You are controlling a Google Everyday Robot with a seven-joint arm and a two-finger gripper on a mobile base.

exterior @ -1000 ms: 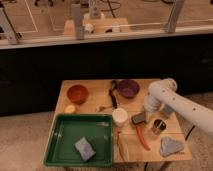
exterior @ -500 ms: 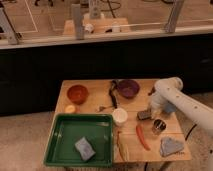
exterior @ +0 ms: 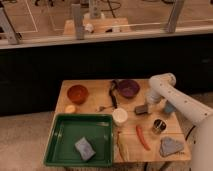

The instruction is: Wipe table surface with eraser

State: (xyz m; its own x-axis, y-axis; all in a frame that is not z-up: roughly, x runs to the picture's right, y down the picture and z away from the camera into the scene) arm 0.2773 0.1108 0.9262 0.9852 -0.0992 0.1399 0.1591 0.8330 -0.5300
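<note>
Light brown wooden counter [exterior: 97,90] viewed from above and in front, set before a dark low wall. Beyond the wall lie a pale floor with painted lines and a second wooden table [exterior: 95,26].

Robot arm [exterior: 172,97], white, enters from the right, bends at an elbow over the far right part of the counter and points downward. Its hand [exterior: 145,104] is closed beside the eraser [exterior: 140,110], a small dark grey block resting on the counter right of centre. The eraser lies between the purple bowl [exterior: 128,88] behind it and the metal cup [exterior: 159,125] in front of it and to the right. White cup [exterior: 119,116] stands just left of the eraser, apart from it.

Far row, left to right: orange bowl [exterior: 77,93], black utensil [exterior: 113,95] lying lengthwise, purple bowl. Small yellow-orange item [exterior: 70,108] sits near the left edge, in front of the orange bowl.

Green tray [exterior: 54,145] fills the near left part of the counter. A blue-grey sponge block [exterior: 85,148] lies tilted in the tray's near half. Red elongated item [exterior: 142,137] lies right of the tray and in front of the white cup. A pale elongated item [exterior: 122,150], of a kind that cannot be told, lies just beside the tray's right rim. Grey-blue cloth [exterior: 171,146] lies crumpled at the near right corner, near the metal cup.
</note>
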